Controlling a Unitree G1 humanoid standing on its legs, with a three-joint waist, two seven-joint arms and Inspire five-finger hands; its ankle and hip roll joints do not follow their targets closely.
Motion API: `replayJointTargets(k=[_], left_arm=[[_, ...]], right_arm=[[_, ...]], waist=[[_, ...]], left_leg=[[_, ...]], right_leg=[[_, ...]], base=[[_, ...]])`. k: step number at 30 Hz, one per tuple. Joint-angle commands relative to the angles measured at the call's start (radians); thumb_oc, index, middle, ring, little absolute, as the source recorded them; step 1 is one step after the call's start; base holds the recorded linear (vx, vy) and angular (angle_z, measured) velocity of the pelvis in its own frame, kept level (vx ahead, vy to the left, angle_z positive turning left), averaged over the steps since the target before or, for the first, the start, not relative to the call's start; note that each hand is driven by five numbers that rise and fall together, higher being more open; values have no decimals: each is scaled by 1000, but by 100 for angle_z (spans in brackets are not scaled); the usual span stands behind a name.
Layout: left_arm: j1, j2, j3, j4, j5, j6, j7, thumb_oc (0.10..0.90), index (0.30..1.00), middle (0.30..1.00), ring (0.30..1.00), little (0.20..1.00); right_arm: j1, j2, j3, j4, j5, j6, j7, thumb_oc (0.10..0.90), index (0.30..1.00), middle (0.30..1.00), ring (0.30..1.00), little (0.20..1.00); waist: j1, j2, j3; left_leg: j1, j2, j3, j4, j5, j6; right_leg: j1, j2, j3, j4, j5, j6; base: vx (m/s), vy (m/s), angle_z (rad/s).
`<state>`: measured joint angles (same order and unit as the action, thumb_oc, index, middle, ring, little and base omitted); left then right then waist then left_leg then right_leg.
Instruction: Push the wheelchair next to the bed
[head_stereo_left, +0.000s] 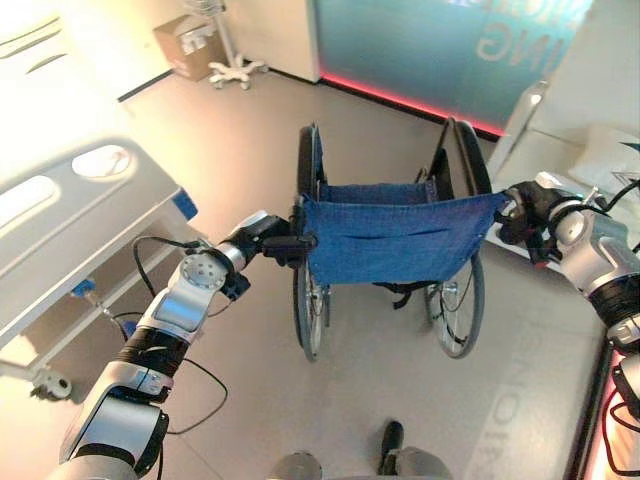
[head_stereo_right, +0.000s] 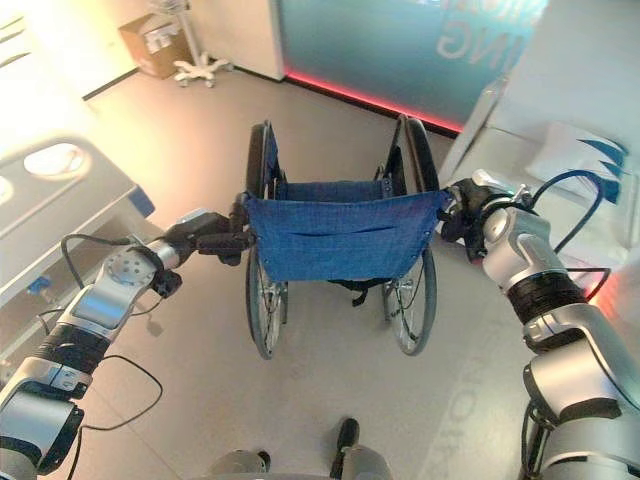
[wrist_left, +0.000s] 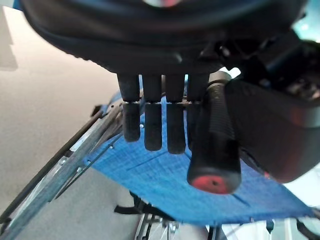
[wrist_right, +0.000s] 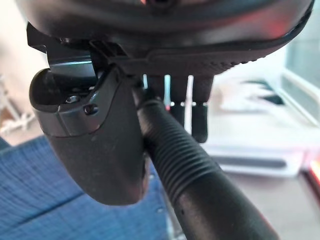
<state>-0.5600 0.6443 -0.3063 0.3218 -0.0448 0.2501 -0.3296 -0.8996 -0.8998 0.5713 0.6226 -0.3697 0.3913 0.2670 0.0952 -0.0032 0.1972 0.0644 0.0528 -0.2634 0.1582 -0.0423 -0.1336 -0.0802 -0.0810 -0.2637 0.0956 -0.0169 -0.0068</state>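
1. The left hand (head_stereo_left: 268, 240) has its fingers (wrist_left: 152, 125) curled over the left push handle (wrist_left: 214, 145), a ribbed black grip, with the thumb on the far side; the hand is closed round it.
2. The right hand (head_stereo_right: 470, 215) wraps the right push handle (wrist_right: 190, 165) the same way, thumb and fingers pinching the ribbed grip between them.
3. These grips are the right places to hold: rubbery, ridged, unlikely to slip, and set level on either side.
4. The wheelchair (head_stereo_left: 390, 235) stands on the floor directly ahead, its blue fabric backrest (head_stereo_right: 340, 235) slung between the handles. The cloth is soft and would sag if pushed.
5. The frame looks stiff and fairly heavy but should roll easily; uneven pressure would probably swing it.
6. The bed (head_stereo_left: 90, 215) lies to the left, apart from the chair.
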Motion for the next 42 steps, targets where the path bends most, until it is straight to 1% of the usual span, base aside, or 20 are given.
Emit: replayJointTargets(k=[1, 3, 5, 7, 8, 9, 11, 12, 13, 15, 19, 20, 23, 27, 29, 31, 33, 36, 38, 42], left_arm=[[78, 99, -67, 87, 70, 119, 60, 400, 300, 300, 300, 300], [82, 87, -62, 83, 69, 118, 71, 400, 300, 300, 300, 300], [100, 75, -58, 78, 79, 115, 110, 400, 300, 300, 300, 300], [141, 60, -32, 62, 108, 109, 159, 400, 300, 300, 300, 300], [147, 57, -29, 59, 108, 107, 166, 400, 300, 300, 300, 300], [165, 45, -20, 50, 116, 97, 177, 400, 300, 300, 300, 300], [201, 13, -5, 21, 150, 73, 206, 400, 300, 300, 300, 300], [207, 10, -3, 17, 153, 67, 210, 400, 300, 300, 300, 300], [211, 14, 5, 10, 160, 51, 203, 400, 300, 300, 300, 300], [207, 25, 12, 11, 161, 40, 184, 400, 300, 300, 300, 300], [175, 66, 9, 9, 166, 14, 138, 400, 300, 300, 300, 300], [168, 72, 2, 15, 155, 9, 140, 400, 300, 300, 300, 300], [189, 72, 5, 18, 164, 25, 134, 400, 300, 300, 300, 300], [197, 58, -10, 40, 197, 40, 147, 400, 300, 300, 300, 300], [173, 44, -27, 70, 188, 45, 160, 400, 300, 300, 300, 300], [150, 29, -33, 88, 193, 61, 166, 400, 300, 300, 300, 300], [137, 31, -31, 99, 184, 70, 171, 400, 300, 300, 300, 300], [119, 38, -22, 102, 165, 62, 174, 400, 300, 300, 300, 300], [121, 34, -18, 98, 161, 46, 176, 400, 300, 300, 300, 300], [162, 29, 3, 88, 166, 11, 183, 400, 300, 300, 300, 300]], right_arm=[[-69, 4, 151, -130, -57, -229, 121, 400, 300, 300, 300, 300], [-67, -8, 147, -135, -49, -229, 117, 400, 300, 300, 300, 300], [-69, -3, 150, -131, -28, -226, 106, 400, 300, 300, 300, 300], [-74, 39, 155, -125, -22, -203, 98, 400, 300, 300, 300, 300], [-77, 47, 158, -125, -20, -196, 94, 400, 300, 300, 300, 300], [-79, 67, 158, -121, -22, -181, 88, 400, 300, 300, 300, 300], [-86, 122, 161, -93, -23, -134, 68, 400, 300, 300, 300, 300], [-88, 130, 163, -88, -23, -127, 65, 400, 300, 300, 300, 300], [-112, 158, 178, -41, -12, -121, 52, 400, 300, 300, 300, 300], [-133, 177, 192, 2, 4, -133, 41, 400, 300, 300, 300, 300], [-159, 183, 197, 44, -8, -176, 9, 400, 300, 300, 300, 300], [-166, 179, 213, 41, 6, -168, -1, 400, 300, 300, 300, 300], [-100, 164, 174, -15, 7, -191, -4, 400, 300, 300, 300, 300], [-34, 127, 136, -58, 14, -236, 3, 400, 300, 300, 300, 300], [-33, 137, 131, -60, 4, -240, 5, 400, 300, 300, 300, 300], [-51, 155, 134, -54, -6, -240, 12, 400, 300, 300, 300, 300], [-76, 178, 148, -54, -10, -231, 10, 400, 300, 300, 300, 300], [-116, 221, 175, -64, -35, -188, 5, 400, 300, 300, 300, 300], [-139, 236, 185, -58, -37, -167, 5, 400, 300, 300, 300, 300], [-144, 229, 185, -81, -17, -138, 19, 400, 300, 300, 300, 300]], waist=[[40, -59, -33], [37, -60, -30], [49, -61, -26], [90, -60, -12], [97, -59, -9], [117, -54, 0], [189, -34, 27], [201, -32, 31], [241, -19, 38], [263, -12, 38], [284, -25, 36], [290, -33, 32], [289, -76, 10], [269, -107, -18], [254, -108, -20], [233, -89, -6], [213, -81, 19], [180, -88, 57], [172, -83, 64], [161, -95, 63]], left_leg=[[36, 0, 122, 33, 59, 28], [33, -6, 128, 37, 54, 28], [30, -45, 101, 25, 25, 37], [2, -116, 67, -32, -17, 64], [-4, -125, 69, -43, -21, 67], [-26, -144, 76, -72, -7, 72], [-144, -185, 91, -110, 111, 59], [-167, -190, 93, -108, 132, 57], [-232, -203, 87, -124, 204, 53], [-256, -207, 91, -137, 231, 56], [-293, -210, 177, -94, 184, 84], [-288, -232, 162, -49, 135, 112], [-262, -236, 136, 0, 88, 145], [-202, -242, 116, -48, 84, 180], [-182, -241, 97, -38, 60, 182], [-140, -220, 68, -27, 37, 169], [-91, -213, 36, -22, -1, 159], [-21, -214, -6, -29, -81, 161], [0, -199, -20, -18, -111, 162], [21, -183, -36, 37, -168, 153]], right_leg=[[2, -69, 52, -28, 70, 125], [10, -64, 41, -20, 54, 117], [25, -52, 41, -15, 40, 114], [51, -24, 54, -17, 30, 113], [57, -20, 54, -17, 27, 114], [77, -7, 51, -19, 19, 114], [171, 28, 44, -44, -13, 99], [185, 32, 46, -49, -20, 96], [223, 57, 53, -55, -48, 81], [247, 72, 59, -47, -73, 72], [274, 65, 34, -3, -126, 70], [260, 61, 34, 11, -134, 62], [273, 21, 23, 112, -142, 99], [271, -10, 67, 259, -7, 170], [237, -36, 87, 245, 23, 173], [166, -60, 98, 194, 15, 168], [81, -99, 111, 109, 64, 171], [-51, -141, 152, -70, 209, 205], [-90, -145, 153, -169, 231, 212], [-94, -156, 184, -176, 247, 205]], base=[[179, -278, 66], [189, -203, 49], [239, -218, 36], [246, -214, 17], [180, -154, -1], [248, -141, -11], [327, -111, -37], [383, -30, -74], [367, -6, -99], [425, 30, -109], [304, 79, -76], [335, 128, -17], [440, 119, 60], [374, 85, 31], [344, -10, 40], [321, -126, 23], [310, -203, -29], [341, -265, -32], [433, -287, 25], [460, -350, 66]])
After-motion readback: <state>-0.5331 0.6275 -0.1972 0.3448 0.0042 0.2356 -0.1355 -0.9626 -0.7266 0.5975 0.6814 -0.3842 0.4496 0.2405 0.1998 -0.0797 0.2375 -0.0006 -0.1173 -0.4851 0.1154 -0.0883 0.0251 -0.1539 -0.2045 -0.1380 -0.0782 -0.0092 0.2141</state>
